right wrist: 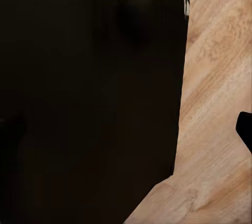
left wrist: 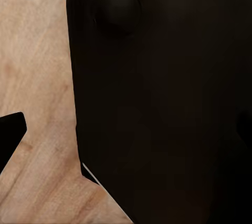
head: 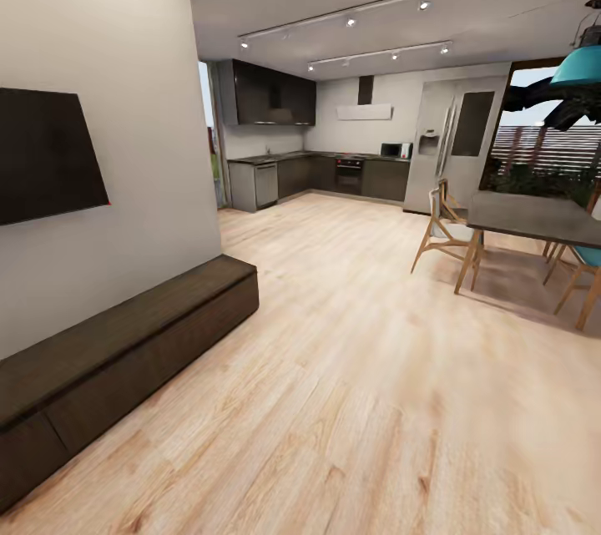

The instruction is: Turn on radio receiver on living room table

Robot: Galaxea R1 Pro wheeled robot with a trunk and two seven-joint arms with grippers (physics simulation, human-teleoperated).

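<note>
**Robot faces the kitchen end of the room; radio not in sight**

The head view looks across a light wood floor toward a dark-cabinet kitchen at the far end, with a tall steel fridge to its right. On the near left, a long dark low cabinet runs along a pale wall, and a black flat screen hangs above it. On the right stands a dark dining table with wooden chairs around it, and a teal hanging lamp is above it. Track lights cross the ceiling.

The radio and the low coffee table cannot be seen from here.

Each wrist view shows a large dark body of the robot close to the lens, with wood floor beside it. Whether either end effector is spread or pressed together cannot be told.
</note>
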